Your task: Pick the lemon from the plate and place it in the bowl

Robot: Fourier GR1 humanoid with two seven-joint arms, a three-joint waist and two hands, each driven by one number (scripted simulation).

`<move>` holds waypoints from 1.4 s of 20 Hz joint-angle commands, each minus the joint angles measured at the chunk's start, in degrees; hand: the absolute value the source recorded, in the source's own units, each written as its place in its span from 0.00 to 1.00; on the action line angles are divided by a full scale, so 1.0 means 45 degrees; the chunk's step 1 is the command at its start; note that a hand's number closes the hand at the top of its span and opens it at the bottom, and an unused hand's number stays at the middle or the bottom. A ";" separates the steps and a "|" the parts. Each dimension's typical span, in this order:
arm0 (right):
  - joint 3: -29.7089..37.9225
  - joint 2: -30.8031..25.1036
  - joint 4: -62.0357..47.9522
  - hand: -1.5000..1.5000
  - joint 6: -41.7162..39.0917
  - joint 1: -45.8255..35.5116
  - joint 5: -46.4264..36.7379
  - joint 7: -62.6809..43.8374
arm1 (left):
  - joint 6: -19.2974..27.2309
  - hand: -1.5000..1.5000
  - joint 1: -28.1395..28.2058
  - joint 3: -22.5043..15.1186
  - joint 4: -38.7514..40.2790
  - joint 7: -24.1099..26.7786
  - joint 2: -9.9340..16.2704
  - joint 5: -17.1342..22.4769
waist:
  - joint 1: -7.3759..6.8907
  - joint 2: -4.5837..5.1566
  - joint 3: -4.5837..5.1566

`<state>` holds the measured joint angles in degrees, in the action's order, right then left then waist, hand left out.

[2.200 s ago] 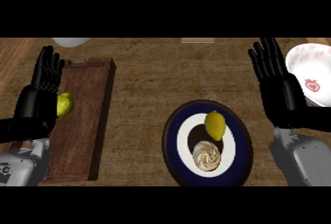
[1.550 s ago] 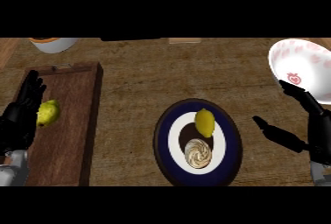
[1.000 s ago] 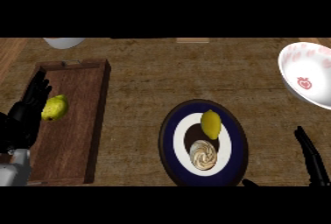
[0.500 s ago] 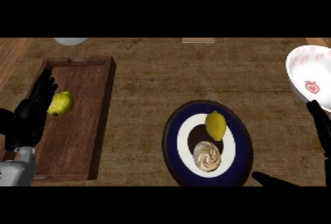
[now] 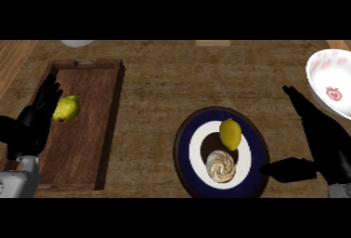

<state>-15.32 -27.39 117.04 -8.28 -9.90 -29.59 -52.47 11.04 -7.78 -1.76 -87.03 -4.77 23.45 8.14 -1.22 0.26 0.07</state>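
A yellow lemon (image 5: 231, 133) lies on the upper right of a dark blue plate (image 5: 185, 156) with a white ring around a dark brown centre, next to a swirled brown pastry (image 5: 221, 167). The white bowl (image 5: 332, 85) with a red strawberry mark sits at the right edge, partly cut off. My right hand (image 5: 322, 139) is open just right of the plate, fingers pointing up and to the left and thumb stretched toward the plate's rim, not touching the lemon. My left hand (image 5: 31, 123) rests open at the left edge, over a wooden tray.
A long wooden tray (image 5: 89, 116) lies at the left with a yellow-green fruit (image 5: 66, 108) in it, beside my left fingers. A pale round dish (image 5: 77, 43) shows at the top left edge. The counter is brown woven-looking wood.
My right hand dropped low and out of view, then rose again beside the plate with its thumb toward the rim. The view shifted slightly. The lemon has not moved.
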 commanded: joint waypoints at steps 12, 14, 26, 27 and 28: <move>-0.1408 0.1732 -0.3912 0.00 -0.2827 -0.1890 0.0674 -0.1121 | -0.0521 0.50 -0.0332 0.0831 0.0498 -0.0103 -0.0123 -0.0186 | 0.0231 -0.0050 -0.0011; -0.0542 0.1218 -0.4529 0.00 -0.3562 -0.2583 0.0820 -0.0509 | -0.0347 0.50 -0.0708 0.0627 0.0276 -0.0524 -0.0464 -0.0445 | 0.0241 -0.0051 -0.0014; -0.1487 0.3583 -0.5409 0.00 -0.2212 -0.2145 -0.2785 0.0179 | -0.0642 0.50 -0.0287 0.1182 -0.0463 -0.0888 -0.0963 -0.1094 | 0.0241 -0.0059 -0.0015; -0.1631 0.3626 -0.5715 0.00 -0.1746 -0.1511 -0.2963 0.0798 | -0.0624 0.50 -0.0307 0.0951 0.0038 -0.0490 -0.1199 -0.1425 | 0.0262 -0.0054 -0.0016; -0.1821 0.3847 -0.6382 0.00 -0.1170 -0.1348 -0.3227 0.1176 | -0.0621 0.50 -0.0232 0.0990 -0.0792 -0.1339 -0.0995 -0.1327 | 0.0230 -0.0056 -0.0019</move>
<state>-22.24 -13.59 92.28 -16.02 -17.49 -41.61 -48.96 8.64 -8.16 1.95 -89.29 -8.29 18.86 2.91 -0.14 -0.01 0.01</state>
